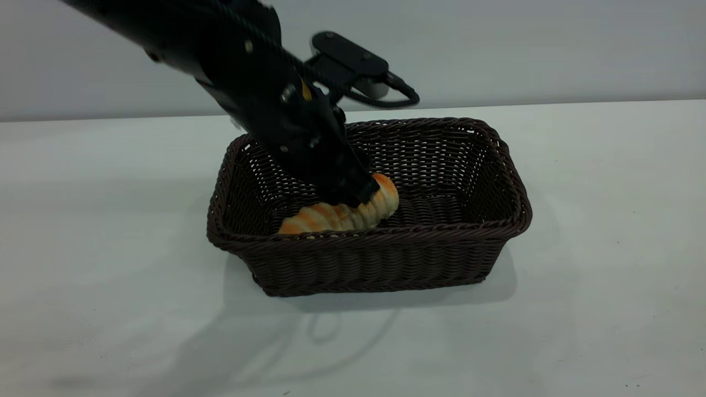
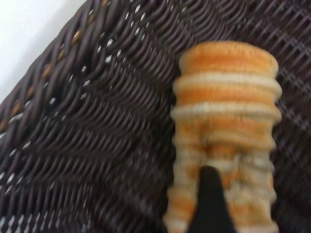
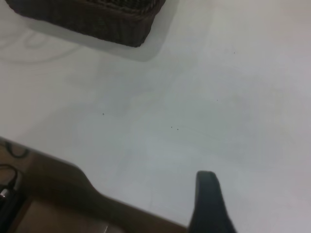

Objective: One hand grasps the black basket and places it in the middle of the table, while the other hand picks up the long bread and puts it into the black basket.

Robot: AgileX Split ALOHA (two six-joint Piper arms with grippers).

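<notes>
The black basket (image 1: 380,264) stands in the middle of the table (image 1: 606,220). The long bread (image 1: 336,216) lies slanted inside it, towards the front wall, one end near the front rim. My left gripper (image 1: 357,194) reaches down into the basket and is opening over the bread near its farther end. In the left wrist view one black finger (image 2: 209,201) lies over the bread (image 2: 226,97), with the basket weave (image 2: 97,126) around it. My right gripper (image 3: 208,206) hangs above the bare table near its edge, away from the basket's corner (image 3: 112,24).
The table's edge (image 3: 121,206) runs close under the right gripper, with a brown surface and black cables (image 3: 9,189) beyond it. A grey wall (image 1: 551,49) stands behind the table. The left arm's cable (image 1: 386,99) loops above the basket's back rim.
</notes>
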